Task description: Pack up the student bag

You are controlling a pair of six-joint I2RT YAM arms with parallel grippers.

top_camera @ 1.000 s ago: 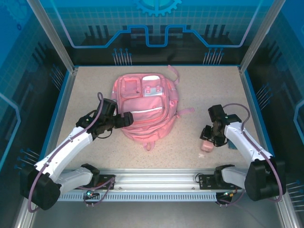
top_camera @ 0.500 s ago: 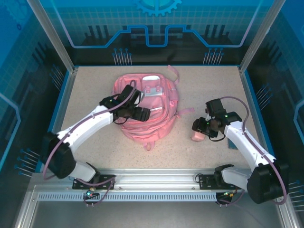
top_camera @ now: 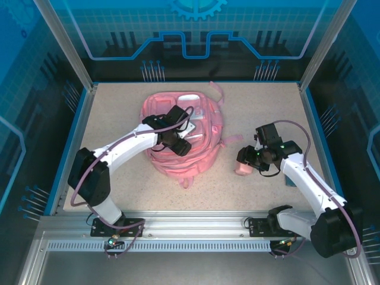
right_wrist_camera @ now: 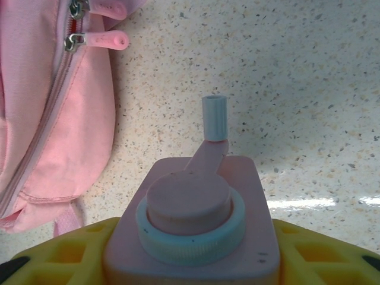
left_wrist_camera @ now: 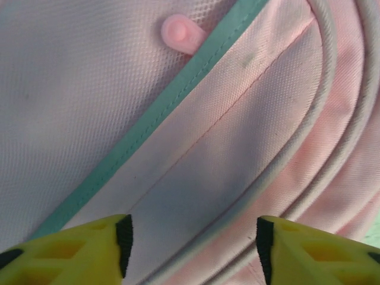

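Note:
The student bag (top_camera: 205,138) lies flat, front up, at the middle left of the table. My left gripper (top_camera: 181,144) hovers low over its front, open, with a ridge of pink fabric and piping (left_wrist_camera: 237,119) below its yellow fingers (left_wrist_camera: 89,252). A teal stripe (left_wrist_camera: 160,113) and a pink zip pull (left_wrist_camera: 181,34) lie just ahead of the left gripper (left_wrist_camera: 193,243). My right gripper (top_camera: 246,159) is shut on a pink crank sharpener (top_camera: 242,169) right of the bag. In the right wrist view, the right gripper (right_wrist_camera: 190,249) holds the sharpener (right_wrist_camera: 196,196) above the table, its knob pointing forward, the bag (right_wrist_camera: 53,130) to the left.
A pink strap (top_camera: 233,140) trails from the bag toward the right gripper. Two pink zip pulls (right_wrist_camera: 110,40) stick out at the bag's side. A small dark blue item (top_camera: 289,181) lies by the right arm. Blue walls (top_camera: 77,130) edge the speckled table (top_camera: 267,113).
My left arm swung from the bag's left side onto its front, and its jaws narrowed. My right gripper carried the sharpener left, toward the bag.

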